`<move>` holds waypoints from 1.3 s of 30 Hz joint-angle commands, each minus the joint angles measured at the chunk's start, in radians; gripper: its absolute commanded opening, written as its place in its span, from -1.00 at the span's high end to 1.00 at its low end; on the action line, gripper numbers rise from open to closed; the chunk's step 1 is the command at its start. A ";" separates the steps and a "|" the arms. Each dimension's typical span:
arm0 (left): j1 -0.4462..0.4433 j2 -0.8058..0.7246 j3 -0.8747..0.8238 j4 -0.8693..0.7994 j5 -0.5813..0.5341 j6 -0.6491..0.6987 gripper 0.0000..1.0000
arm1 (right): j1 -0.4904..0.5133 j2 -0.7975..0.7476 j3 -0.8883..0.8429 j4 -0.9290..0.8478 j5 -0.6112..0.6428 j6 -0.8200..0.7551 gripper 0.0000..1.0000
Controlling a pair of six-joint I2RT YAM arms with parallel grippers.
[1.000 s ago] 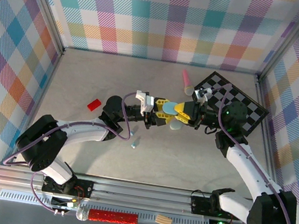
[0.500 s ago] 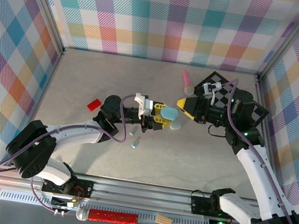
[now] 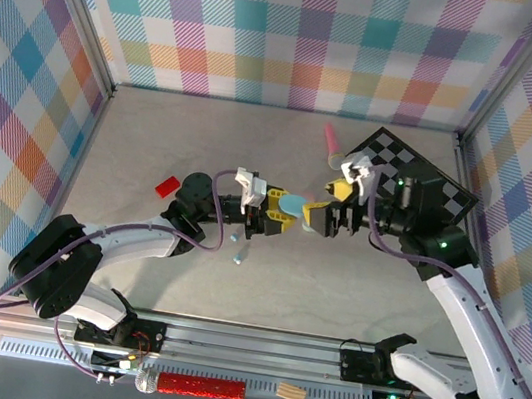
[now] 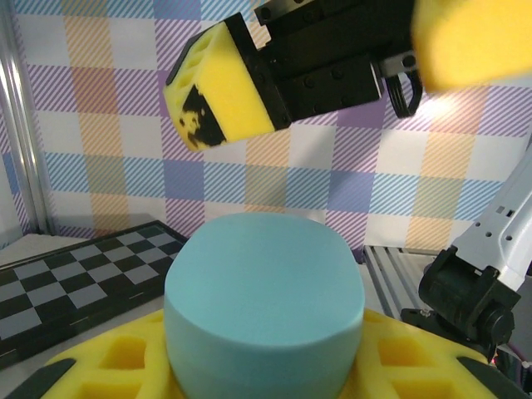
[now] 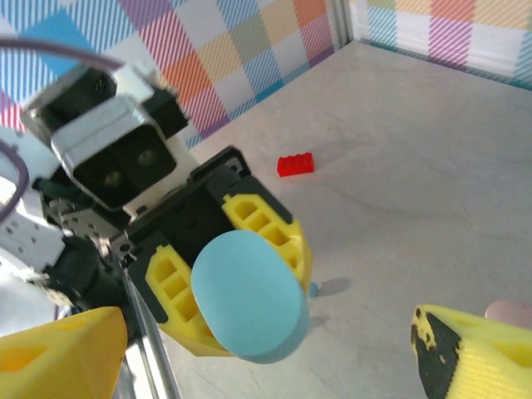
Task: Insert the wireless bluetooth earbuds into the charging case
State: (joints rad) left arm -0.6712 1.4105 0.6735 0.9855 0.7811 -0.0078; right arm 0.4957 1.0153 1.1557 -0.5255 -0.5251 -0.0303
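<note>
My left gripper (image 3: 283, 209) is shut on a pale blue oval charging case (image 3: 293, 204), held off the table between yellow fingers (image 5: 270, 224). The case (image 4: 264, 307) looks closed, showing a smooth face (image 5: 249, 295). My right gripper (image 3: 330, 208) stands wide open just right of the case, with nothing between its yellow fingers (image 5: 62, 349). Its other finger (image 4: 223, 87) hangs above the case in the left wrist view. Two tiny blue earbuds lie on the table below the left gripper, and one peeks out behind the case (image 5: 314, 288).
A long pink cone toy microphone (image 3: 333, 145) lies at the back beside a black checkerboard mat (image 3: 420, 184). A red brick (image 3: 167, 185) sits to the left (image 5: 296, 164). A pale rounded object (image 5: 509, 312) lies partly hidden behind my right finger.
My right arm drew back and up from the case, then turned its wrist and came down beside it with its fingers spread. The left gripper kept hold of the case and barely moved.
</note>
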 commanded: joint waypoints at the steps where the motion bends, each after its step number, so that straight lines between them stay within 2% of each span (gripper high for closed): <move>1: 0.010 -0.025 -0.002 0.016 0.012 -0.006 0.26 | 0.062 0.029 0.024 -0.004 0.103 -0.119 -0.77; 7: 0.012 -0.030 0.000 0.011 0.009 -0.004 0.26 | 0.121 0.083 0.022 0.003 0.179 -0.127 -0.77; 23: 0.012 -0.034 -0.016 0.043 -0.039 -0.023 0.27 | 0.129 0.089 0.050 0.079 0.355 -0.040 -0.76; 33: 0.013 -0.069 -0.034 0.025 -0.054 -0.006 0.27 | 0.129 0.158 0.128 0.090 0.323 0.007 -0.77; 39: 0.019 -0.067 -0.023 -0.029 -0.066 -0.008 0.30 | 0.129 0.120 0.144 0.097 0.179 0.057 -0.79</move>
State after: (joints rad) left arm -0.6647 1.3617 0.6468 0.9657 0.7155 -0.0189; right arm 0.6277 1.1702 1.2644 -0.4526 -0.2565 -0.0135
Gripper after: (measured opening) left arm 0.361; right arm 0.893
